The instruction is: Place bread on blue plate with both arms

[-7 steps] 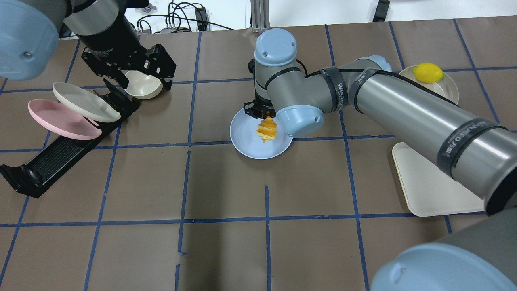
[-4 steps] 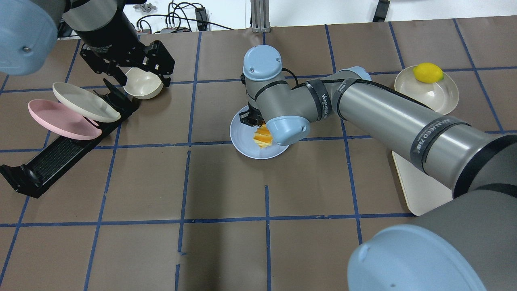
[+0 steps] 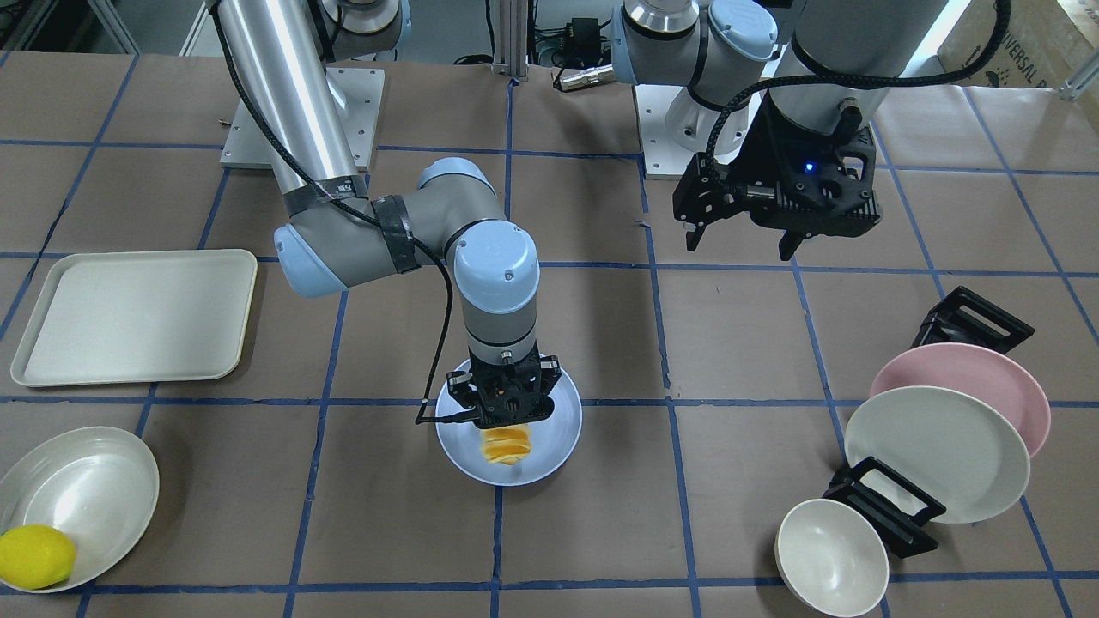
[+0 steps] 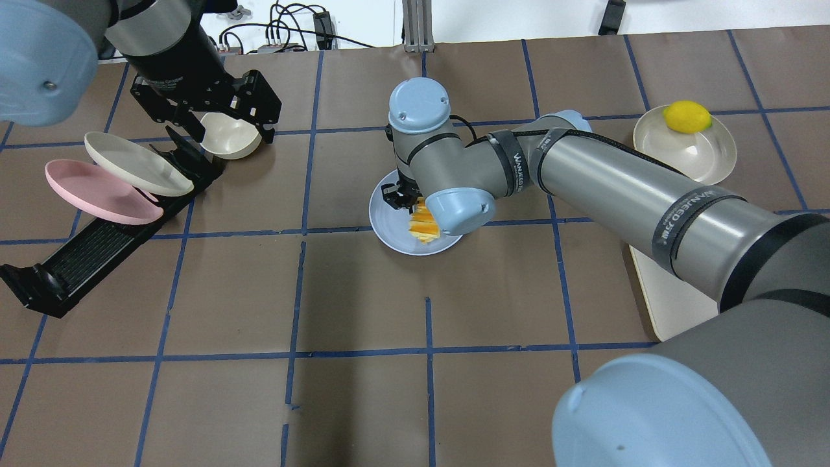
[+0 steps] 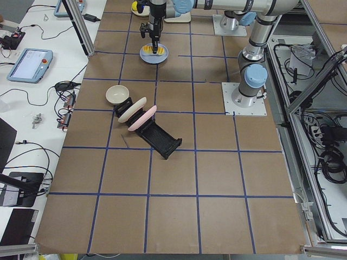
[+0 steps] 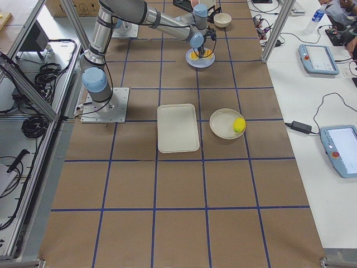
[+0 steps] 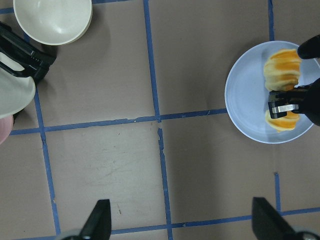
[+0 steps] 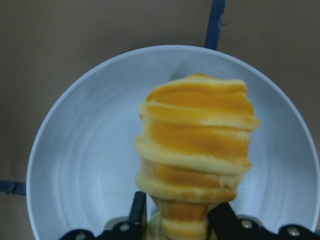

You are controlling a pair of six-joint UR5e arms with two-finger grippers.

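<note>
I see my right pincer (image 3: 505, 410) opening to let go of the bread (image 3: 506, 446), low over the blue plate (image 3: 558, 433) at mid-surface. I cannot tell whether the bread touches the plate. My left pincer (image 3: 738, 247) hangs empty with fingers apart, on the left near the cream bowl (image 4: 227, 139).

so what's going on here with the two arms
The right arm's end effector is opening to let go of the bread right over the blue plate in the middle of the table. Whether the loaf touches the plate is hard to tell. The left end effector is open and holds nothing, hovering off to the side near the plate rack.
</note>
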